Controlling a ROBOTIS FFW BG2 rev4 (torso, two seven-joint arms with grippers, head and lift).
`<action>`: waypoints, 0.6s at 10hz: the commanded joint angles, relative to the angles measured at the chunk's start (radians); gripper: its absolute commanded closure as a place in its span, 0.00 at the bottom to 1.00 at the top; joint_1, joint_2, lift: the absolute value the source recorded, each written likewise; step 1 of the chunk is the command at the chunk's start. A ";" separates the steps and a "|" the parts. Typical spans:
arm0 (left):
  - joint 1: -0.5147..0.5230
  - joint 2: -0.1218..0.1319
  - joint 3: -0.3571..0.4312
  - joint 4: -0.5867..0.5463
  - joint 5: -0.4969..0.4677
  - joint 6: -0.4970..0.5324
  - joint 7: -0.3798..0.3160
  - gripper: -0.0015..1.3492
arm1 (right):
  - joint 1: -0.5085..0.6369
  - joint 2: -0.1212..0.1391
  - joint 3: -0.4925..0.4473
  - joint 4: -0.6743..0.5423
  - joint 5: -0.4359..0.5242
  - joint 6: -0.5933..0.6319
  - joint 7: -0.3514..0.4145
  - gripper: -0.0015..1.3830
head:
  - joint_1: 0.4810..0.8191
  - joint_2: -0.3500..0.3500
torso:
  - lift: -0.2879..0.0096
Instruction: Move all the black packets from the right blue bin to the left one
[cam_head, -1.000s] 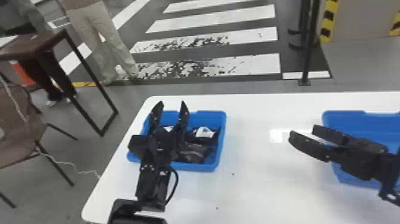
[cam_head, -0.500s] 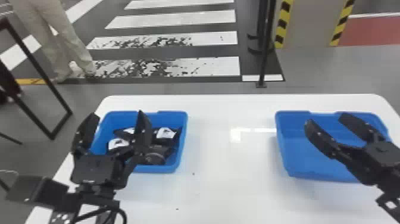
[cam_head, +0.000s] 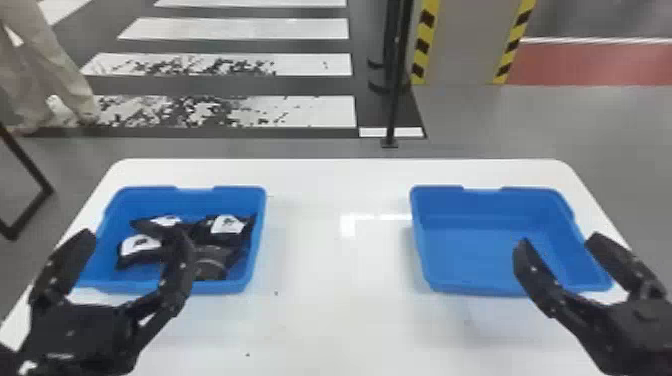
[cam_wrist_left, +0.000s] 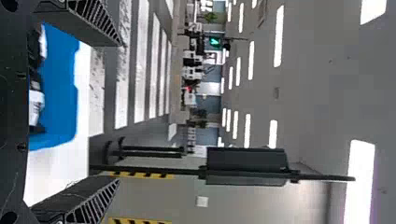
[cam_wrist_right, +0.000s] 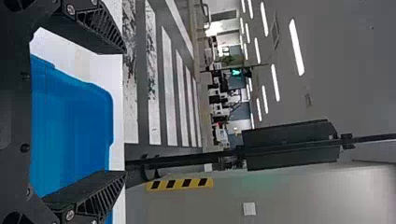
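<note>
Several black packets (cam_head: 227, 231) with white labels lie in the left blue bin (cam_head: 255, 235). The right blue bin (cam_head: 480, 250) has a bare floor where it shows. My left gripper (cam_head: 132, 240) stands open over the near left part of the left bin, with nothing between its fingers, and one finger hides part of the packets. My right gripper (cam_head: 557, 242) is open at the near right side of the right bin, holding nothing. In the left wrist view, the left gripper (cam_wrist_left: 119, 114) is spread, with packets (cam_wrist_left: 36, 105) beyond it. The right wrist view has the right gripper (cam_wrist_right: 125, 112) spread before the right bin (cam_wrist_right: 74, 121).
Both bins stand on a white table (cam_head: 335, 300), with a wide stretch of tabletop between them. A black post (cam_head: 395, 90) rises from the floor behind the table. A dark metal frame (cam_head: 30, 200) stands off the table's left side.
The head view has swung to the right, so the bins sit farther left in it. Both grippers show lower against the bins than before. The left one has drawn back nearer and its fingers look wider apart.
</note>
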 joint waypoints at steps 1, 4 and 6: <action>0.021 -0.002 0.019 0.008 -0.058 0.038 -0.001 0.00 | 0.023 0.010 -0.006 -0.010 0.026 0.025 0.000 0.08 | 0.63 0.51 | 0.50; 0.031 -0.029 0.043 0.008 -0.058 -0.026 0.004 0.00 | 0.030 0.013 -0.004 -0.013 0.038 0.048 0.000 0.08 | 0.63 0.54 | 0.50; 0.028 -0.029 0.041 0.008 -0.052 -0.033 0.004 0.00 | 0.030 0.013 -0.002 -0.013 0.040 0.050 0.000 0.08 | 0.63 0.56 | 0.50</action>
